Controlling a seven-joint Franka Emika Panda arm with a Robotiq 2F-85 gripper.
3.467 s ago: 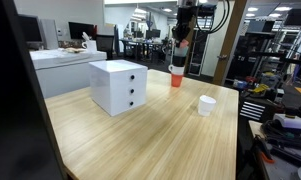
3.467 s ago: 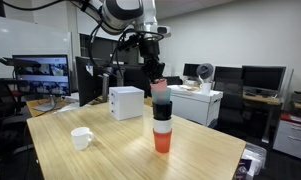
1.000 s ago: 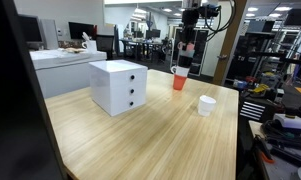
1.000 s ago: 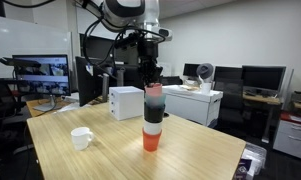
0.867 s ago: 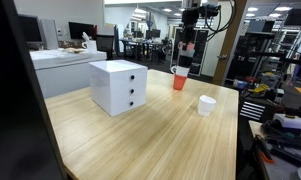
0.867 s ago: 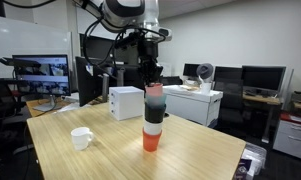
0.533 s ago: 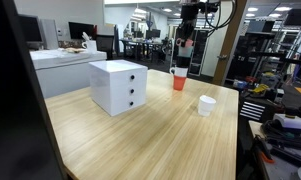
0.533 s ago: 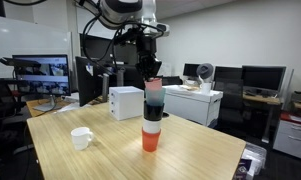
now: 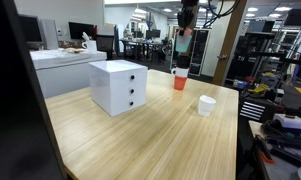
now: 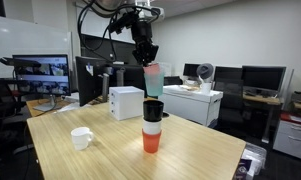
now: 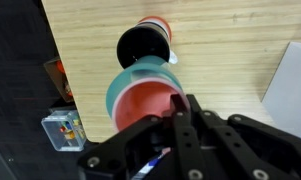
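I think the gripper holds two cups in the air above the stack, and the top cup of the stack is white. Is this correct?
Not quite. The gripper does hold two cups in the air above the stack, but the top cup of the stack is black, not white, as an exterior view shows.

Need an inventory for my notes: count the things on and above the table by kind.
Cups: 5, that is two held cups in the gripper and a stack of three
Mug: 1
Drawer box: 1
Total: 7
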